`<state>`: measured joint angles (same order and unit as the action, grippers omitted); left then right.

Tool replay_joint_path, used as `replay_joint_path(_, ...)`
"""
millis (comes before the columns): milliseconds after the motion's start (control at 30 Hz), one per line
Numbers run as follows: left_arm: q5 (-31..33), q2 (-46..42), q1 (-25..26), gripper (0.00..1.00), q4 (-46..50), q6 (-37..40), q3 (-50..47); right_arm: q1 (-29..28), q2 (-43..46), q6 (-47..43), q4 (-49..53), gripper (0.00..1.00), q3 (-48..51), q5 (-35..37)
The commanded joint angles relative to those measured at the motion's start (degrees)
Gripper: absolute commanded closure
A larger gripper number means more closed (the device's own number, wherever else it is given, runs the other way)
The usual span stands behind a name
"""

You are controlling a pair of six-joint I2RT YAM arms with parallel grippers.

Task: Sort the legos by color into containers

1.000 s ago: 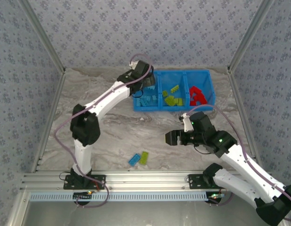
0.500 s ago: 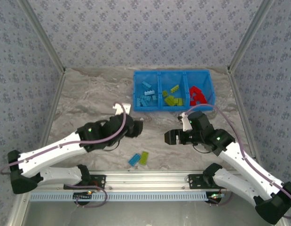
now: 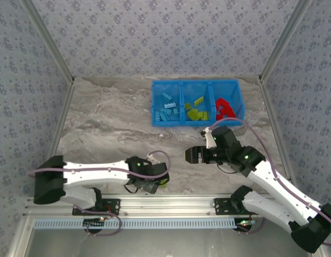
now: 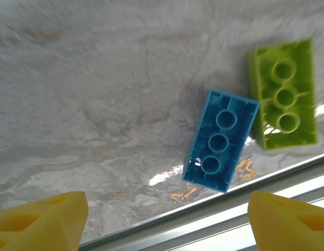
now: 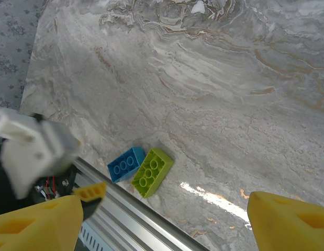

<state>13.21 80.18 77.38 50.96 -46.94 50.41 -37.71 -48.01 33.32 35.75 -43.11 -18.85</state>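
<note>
Two loose legos lie upside down by the table's near edge: a light blue brick [image 4: 220,138] [image 5: 126,163] and a lime green brick [image 4: 283,94] [image 5: 152,172] side by side, nearly touching. My left gripper [image 3: 152,183] [image 4: 164,222] hovers open just over them, nothing between its yellow fingertips [image 4: 41,219]. My right gripper [image 3: 192,155] [image 5: 164,222] hangs open and empty above the table, to the right of the bricks. The blue tray [image 3: 197,123] at the back holds light blue legos [image 3: 166,110] left, lime green legos [image 3: 195,110] middle, red legos [image 3: 223,108] right.
A metal rail [image 4: 214,209] [image 5: 135,222] runs along the near table edge, right beside the two bricks. The left arm's wrist [image 5: 31,151] sits low at the rail, left of the bricks. Patterned walls close in the left, back and right sides.
The left arm has swung from the tray's left compartment down to the near edge, now over the two loose bricks. The right arm has barely moved.
</note>
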Motion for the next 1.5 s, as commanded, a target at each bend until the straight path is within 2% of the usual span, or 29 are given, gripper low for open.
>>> replay_joint_path(0, -6.7, 2.8, 0.2, 0.21, -6.1, 3.6, -0.8, -0.4, 0.5, 0.8, 0.6, 0.16, -0.3, 1.1)
replay_joint_path(167, -8.8, 6.9, -1.6, 0.27, -10.6, 5.5, -1.9, -0.5, 1.4, 1.1, 1.1, 0.15, 0.6, 1.2)
replay_joint_path(233, -8.7, 7.9, -2.5, 0.41, -11.7, 5.4, -2.6, -0.4, 1.7, 1.2, 1.2, 0.16, 0.9, 1.3)
replay_joint_path(267, -8.3, 8.4, -3.0, 0.54, -11.8, 5.3, -2.7, -0.4, 1.8, 1.1, 1.3, 0.16, 0.9, 1.3)
replay_joint_path(300, -8.2, 9.0, -3.3, 0.59, -11.6, 5.2, -2.7, -0.4, 1.8, 1.1, 1.5, 0.16, 0.8, 1.3)
replay_joint_path(500, -6.6, 9.9, -3.3, 0.61, -11.8, 5.0, -2.8, -0.5, 1.7, 0.6, 1.6, 0.15, 1.2, 0.3)
replay_joint_path(633, -5.3, 8.4, -3.3, 0.73, -11.8, 4.5, -3.0, -0.8, 0.8, -0.8, 0.6, 0.16, 1.4, -5.4)
replay_joint_path(767, -1.7, 2.9, -3.6, 0.75, -10.8, 4.1, -2.6, -2.9, -1.2, -2.1, 2.4, 0.16, 0.6, -6.8)
replay_joint_path(867, 0.6, -2.4, -5.4, 0.75, -8.0, 5.1, -1.0, -6.1, -2.3, -2.2, 2.9, 0.16, -0.6, -5.2)
replay_joint_path(1033, 1.4, -8.5, -12.8, 0.74, -6.0, 10.4, 5.5, -7.5, -2.0, -1.9, 2.7, 0.16, -2.7, -0.4)
replay_joint_path(1167, -2.5, -7.2, -22.7, 0.76, -11.6, 14.9, 11.7, -6.7, -1.5, -1.6, 2.6, 0.16, -3.8, 2.7)
replay_joint_path(1267, -5.9, -0.9, -29.2, 0.76, -15.8, 17.8, 18.9, -5.9, -1.6, -1.4, 2.7, 0.16, -3.9, 2.5)
replay_joint_path(1467, -12.8, 22.1, -38.1, 0.75, -13.2, 24.4, 42.8, -5.0, -1.0, -1.3, 3.6, 0.15, -3.2, 2.6)
